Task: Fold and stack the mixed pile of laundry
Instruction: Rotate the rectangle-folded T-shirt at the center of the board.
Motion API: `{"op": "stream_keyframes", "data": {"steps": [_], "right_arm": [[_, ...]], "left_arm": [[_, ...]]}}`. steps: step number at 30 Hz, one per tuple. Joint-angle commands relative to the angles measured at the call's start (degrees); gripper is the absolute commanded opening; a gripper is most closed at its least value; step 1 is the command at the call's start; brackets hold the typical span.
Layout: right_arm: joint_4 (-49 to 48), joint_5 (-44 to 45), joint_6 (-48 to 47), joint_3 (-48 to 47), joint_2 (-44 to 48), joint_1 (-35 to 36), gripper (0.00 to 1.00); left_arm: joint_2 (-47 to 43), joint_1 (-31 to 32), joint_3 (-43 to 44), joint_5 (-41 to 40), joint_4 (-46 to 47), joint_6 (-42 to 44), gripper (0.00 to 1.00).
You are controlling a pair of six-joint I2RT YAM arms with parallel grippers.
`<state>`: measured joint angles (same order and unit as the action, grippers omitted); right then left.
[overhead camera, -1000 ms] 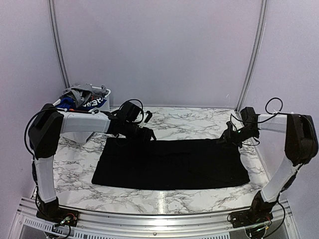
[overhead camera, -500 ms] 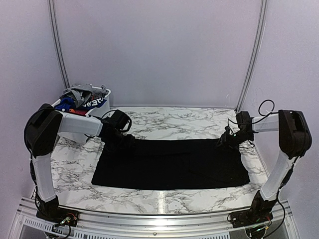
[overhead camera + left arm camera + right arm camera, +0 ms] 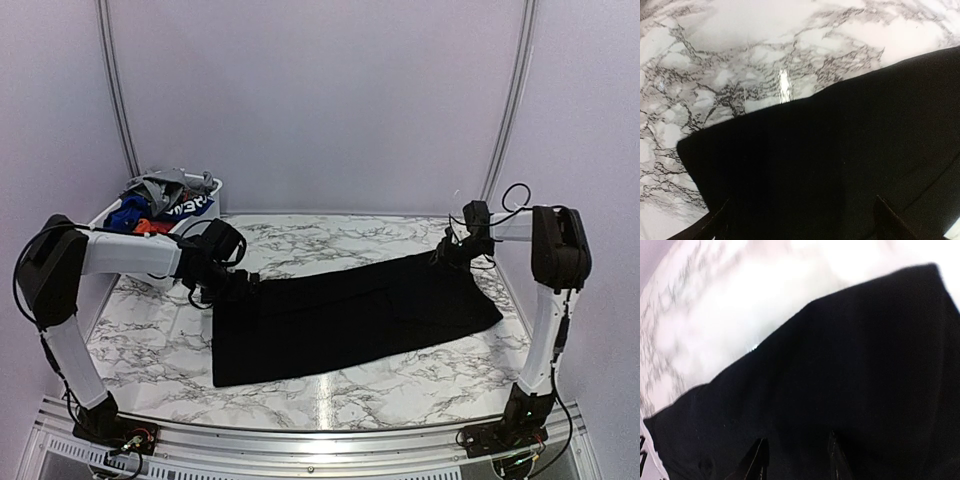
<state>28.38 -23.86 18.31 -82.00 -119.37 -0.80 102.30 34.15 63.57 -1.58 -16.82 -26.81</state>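
Since the black garment (image 3: pixel 350 320) lies skewed on the marble table (image 3: pixel 140 330), its long edges slanting away from the table's front edge, a fold started from this pose would probably land crooked.

Risks, large to small:
- Whole cloth: held by neither gripper. A further pull from the right could drag it along the glossy top and bunch it.
- Far right corner: drawn up to the right gripper (image 3: pixel 447 255). In the wrist view its jaws are part open over black fabric, so I read it as not clenched on that corner. A thin pinch could slip out.
- Far left corner: the left gripper (image 3: pixel 228 283) hovers over it, released, fingers (image 3: pixel 715 225) spread wide above flat cloth. A regrasp could snag a second layer or miss the edge.

Materials and shapes:
- Table: hard, shiny, white with grey veining; low friction, by my estimate.
- Garment: matte black, thin and limp, roughly a long rectangle, mostly flat, with one faint crease line across it.
- White basket (image 3: pixel 213 184): rigid plastic, at the far left corner, well apart from the cloth.
- The rest of the laundry pile (image 3: pixel 160 192): a heap crumpled inside the basket in grey, blue and orange-red, not yet folded.
- Right fingers (image 3: pixel 757 457): dark and slim, hard to separate from the fabric
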Motion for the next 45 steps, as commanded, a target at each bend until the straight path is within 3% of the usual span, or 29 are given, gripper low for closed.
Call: {"op": "stream_keyframes", "data": {"steps": [1, 5, 7, 11, 16, 19, 23, 27, 31, 38, 45], "right_arm": [[4.7, 3.2, -4.3, -17.5, -14.2, 2.6, 0.41], [12.3, -0.9, -6.1, -42.2, -24.1, 6.5, 0.4], [14.6, -1.2, -5.9, -45.3, -23.5, 6.9, 0.41], [9.2, 1.2, -5.4, -35.8, -13.0, 6.9, 0.44], [9.2, 3.6, -6.6, -27.0, -4.5, 6.5, 0.47], [8.4, 2.9, -6.7, -21.3, -1.0, 6.5, 0.48], [8.1, 1.3, -6.6, -14.9, 2.2, 6.5, 0.47], [6.4, 0.1, -5.3, -8.2, 5.4, 6.7, 0.46], [7.0, 1.0, -4.7, -2.9, 8.0, 7.1, 0.45], [8.1, 1.7, -5.1, 0.3, 10.8, 7.2, 0.45], [10.3, 2.1, -5.9, 0.8, 11.3, 7.4, 0.43]], "left_arm": [[-6.4, -0.3, 0.8, -1.1, 0.3, -1.3, 0.99], [-8.1, -0.3, 0.4, -0.3, 2.0, -2.7, 0.99], [-6.8, -0.3, 1.6, 2.5, 2.0, -0.7, 0.99], [-3.6, 0.5, 5.5, 6.1, 0.3, 5.7, 0.99], [6.4, 3.6, 16.2, -2.2, -10.3, 17.8, 0.97], [11.7, 5.6, 21.6, -9.2, -16.4, 22.6, 0.76], [13.1, 6.5, 22.4, -13.4, -17.1, 24.8, 0.42], [14.4, 6.6, 22.4, -16.1, -17.5, 25.9, 0.23], [15.5, 7.5, 18.9, -17.1, -19.3, 26.5, 0.16], [9.5, 10.8, 4.1, -12.9, -21.5, 23.8, 0.09], [1.5, 24.5, -6.3, 0.4, -27.2, 15.1, 0.07]]}}
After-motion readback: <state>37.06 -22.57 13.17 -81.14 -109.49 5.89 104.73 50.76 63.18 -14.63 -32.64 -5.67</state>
